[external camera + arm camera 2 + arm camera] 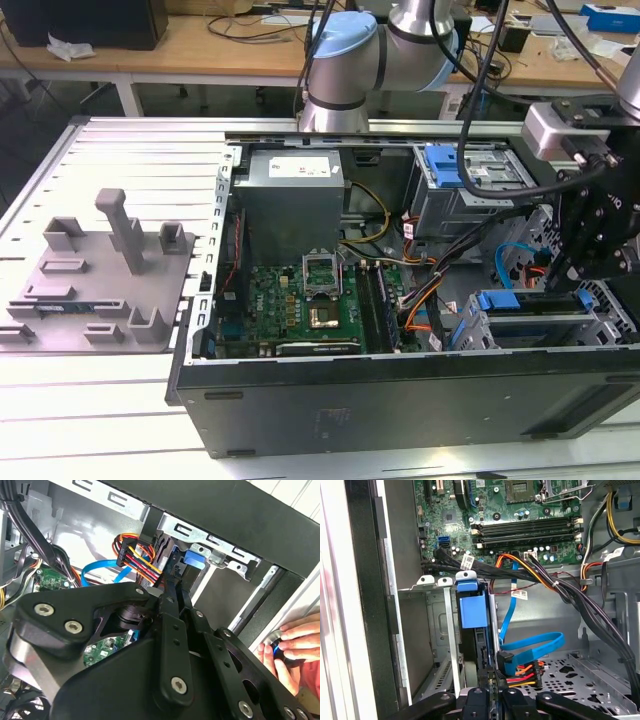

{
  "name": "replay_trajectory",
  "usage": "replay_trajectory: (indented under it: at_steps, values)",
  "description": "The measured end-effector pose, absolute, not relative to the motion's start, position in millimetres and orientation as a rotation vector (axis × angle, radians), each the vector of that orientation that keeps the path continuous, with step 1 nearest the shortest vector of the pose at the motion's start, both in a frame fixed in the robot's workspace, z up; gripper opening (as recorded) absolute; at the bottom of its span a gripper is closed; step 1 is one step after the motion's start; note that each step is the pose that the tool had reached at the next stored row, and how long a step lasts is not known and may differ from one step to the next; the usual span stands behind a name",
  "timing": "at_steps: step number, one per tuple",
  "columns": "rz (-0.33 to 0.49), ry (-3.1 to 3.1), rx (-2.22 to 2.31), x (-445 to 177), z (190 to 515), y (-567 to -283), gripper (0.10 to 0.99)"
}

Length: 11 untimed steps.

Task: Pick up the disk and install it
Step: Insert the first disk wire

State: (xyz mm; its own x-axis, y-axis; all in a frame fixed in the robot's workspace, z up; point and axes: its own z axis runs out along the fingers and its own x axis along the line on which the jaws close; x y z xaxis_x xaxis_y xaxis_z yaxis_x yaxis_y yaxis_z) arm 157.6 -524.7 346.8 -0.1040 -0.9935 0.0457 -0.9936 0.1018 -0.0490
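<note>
The disk (472, 612) stands edgewise in a slot of the grey drive cage (435, 630), low inside the open computer case, with its bright blue carrier bracket facing up. In the second wrist view the bracket's blue end (193, 560) sits just beyond my fingertips. My gripper (492, 680) is down in the case right beside the disk, next to the cable plugs. Its black fingers (170, 630) are nearly closed, most likely on something between them. In the exterior view the gripper (558, 285) hangs at the cage on that view's right, beside the disk (497, 300).
A bundle of black, orange and blue cables (535, 645) crosses beside the cage. The motherboard (300, 300) lies mid-case. A blue latch on a grey bay (445, 165) sits at the back. The grey fixture tray (100, 280) stands at the exterior view's left. A person's hands hold a small round device outside the case.
</note>
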Motion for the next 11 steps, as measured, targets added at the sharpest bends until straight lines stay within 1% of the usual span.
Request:
replay_trajectory:
  at_steps: [11]
  values:
    - [0.105, -2.331, 2.102, 157.6, 345.4, -525.6, 0.169]
